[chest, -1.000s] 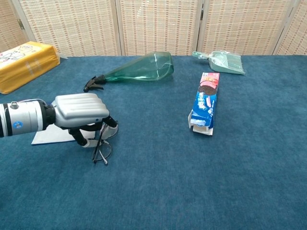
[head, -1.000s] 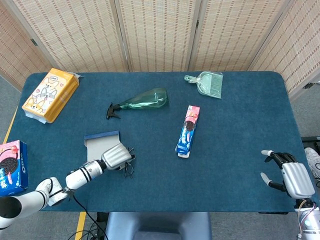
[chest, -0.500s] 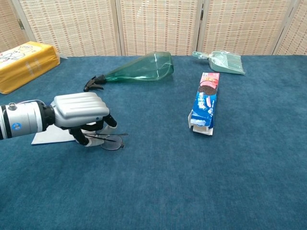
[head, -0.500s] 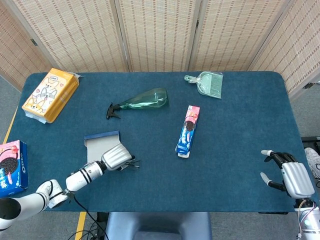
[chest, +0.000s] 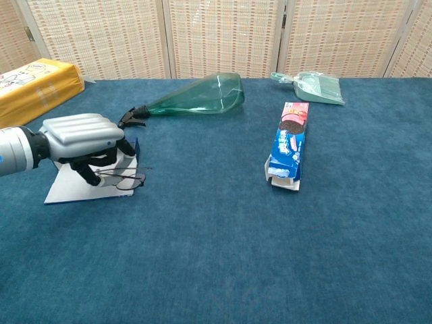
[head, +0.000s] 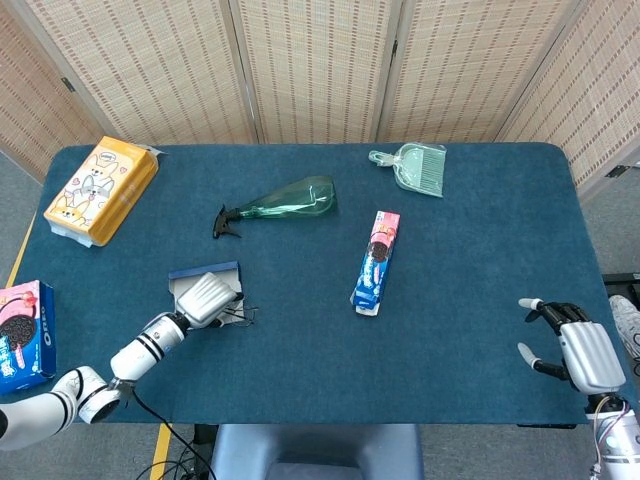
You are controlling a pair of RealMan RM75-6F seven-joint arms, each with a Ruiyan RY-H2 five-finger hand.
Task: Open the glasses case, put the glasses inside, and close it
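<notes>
The open glasses case [head: 186, 279] [chest: 77, 190] lies flat at the front left of the table, grey inside with a blue edge. My left hand [head: 206, 297] [chest: 81, 138] hovers over the case and holds the dark thin-framed glasses [head: 236, 316] [chest: 125, 179], which stick out to its right just above the case's right edge. My right hand [head: 572, 350] hovers over the table's front right corner, fingers apart and empty, seen only in the head view.
A green spray bottle [head: 280, 202] [chest: 192, 96] lies behind the case. A blue cookie sleeve [head: 376, 262] [chest: 288, 144] lies mid-table, a green dustpan [head: 415, 166] [chest: 312, 86] at the back. A yellow box [head: 100, 190] and an Oreo box [head: 22, 333] sit far left.
My left hand has carried the glasses back and to the left, from the bare cloth beside the case to over the case. The right hand has stayed put.
</notes>
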